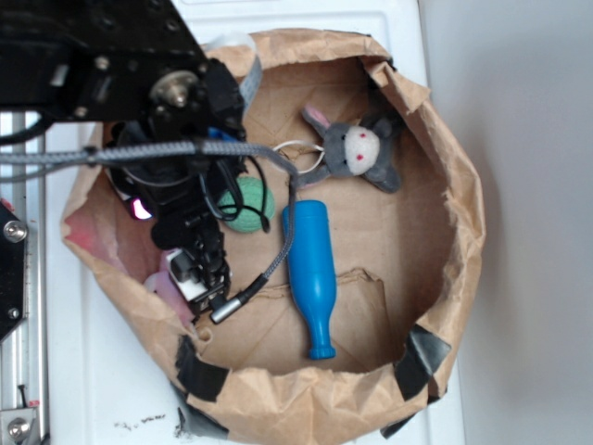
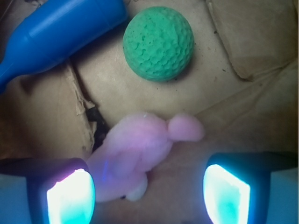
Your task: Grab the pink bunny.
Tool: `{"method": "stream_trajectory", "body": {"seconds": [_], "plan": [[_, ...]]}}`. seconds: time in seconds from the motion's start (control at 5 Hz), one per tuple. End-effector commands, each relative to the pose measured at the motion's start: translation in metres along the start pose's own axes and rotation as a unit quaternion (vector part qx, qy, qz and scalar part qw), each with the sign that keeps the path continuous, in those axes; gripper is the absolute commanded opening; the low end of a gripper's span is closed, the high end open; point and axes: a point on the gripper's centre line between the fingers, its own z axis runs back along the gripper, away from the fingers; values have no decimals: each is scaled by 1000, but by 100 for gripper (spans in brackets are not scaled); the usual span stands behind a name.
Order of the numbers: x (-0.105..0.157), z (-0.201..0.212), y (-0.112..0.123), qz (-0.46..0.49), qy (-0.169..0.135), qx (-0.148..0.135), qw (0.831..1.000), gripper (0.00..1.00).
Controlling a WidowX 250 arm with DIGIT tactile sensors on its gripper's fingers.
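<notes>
A: Soft, even daylight is washing over the exterior view; the white surface (image 1: 435,56) is blowing out to near-flat brightness.

B: And the arm is throwing only a faint shadow into the paper bin (image 1: 445,213), while the blue bottle (image 1: 310,269) is catching a mild sheen.

A: On the wrist view, the glowing pads (image 2: 70,198) are glaring cyan-white and tinting the pink bunny (image 2: 135,149) violet.

B: The bunny is blurring out of focus; the green ball (image 2: 159,43) is showing its dimples more clearly. Corners are darkening.
</notes>
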Motion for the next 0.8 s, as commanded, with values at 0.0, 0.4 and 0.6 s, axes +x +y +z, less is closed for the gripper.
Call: {"method": "stream_trajectory", "body": {"seconds": [0.0,0.4,0.6], "plan": [[5,-18,4,-35,-22,-8,999,100],[10,-67,18,-20,-37,78,996,100],[9,-76,24,-17,-44,97,994,100]]}}
